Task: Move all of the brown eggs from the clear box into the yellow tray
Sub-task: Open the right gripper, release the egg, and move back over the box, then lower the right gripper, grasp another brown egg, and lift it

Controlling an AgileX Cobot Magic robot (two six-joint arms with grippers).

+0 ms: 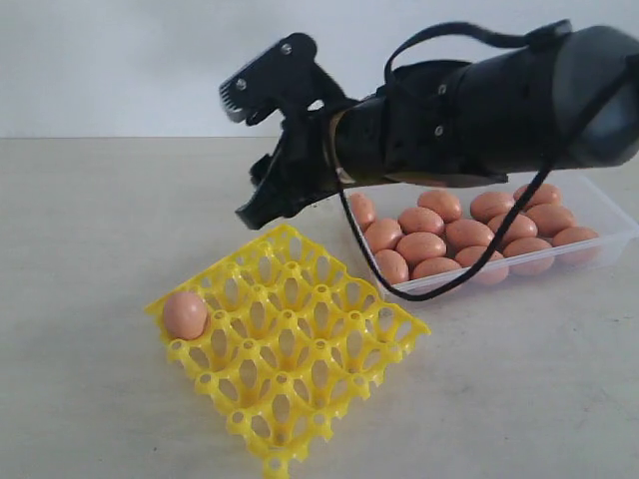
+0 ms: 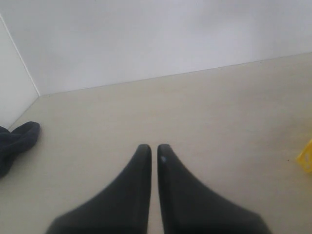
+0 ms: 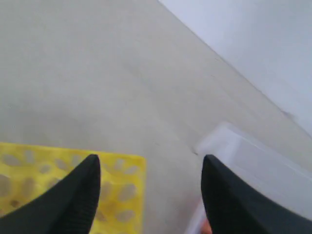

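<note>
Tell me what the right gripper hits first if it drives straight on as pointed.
Most likely the bare table between the yellow tray and the clear box: the open right gripper aims at that gap. One finger lines up over the tray's edge and might clip it first; depth is unclear.

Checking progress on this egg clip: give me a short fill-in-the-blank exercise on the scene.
The yellow tray holds exactly ___ brown egg. The right gripper, above the gap between tray and clear box, has its jaws ___. The left gripper has its jaws ___. Missing: one; open; shut.
</note>
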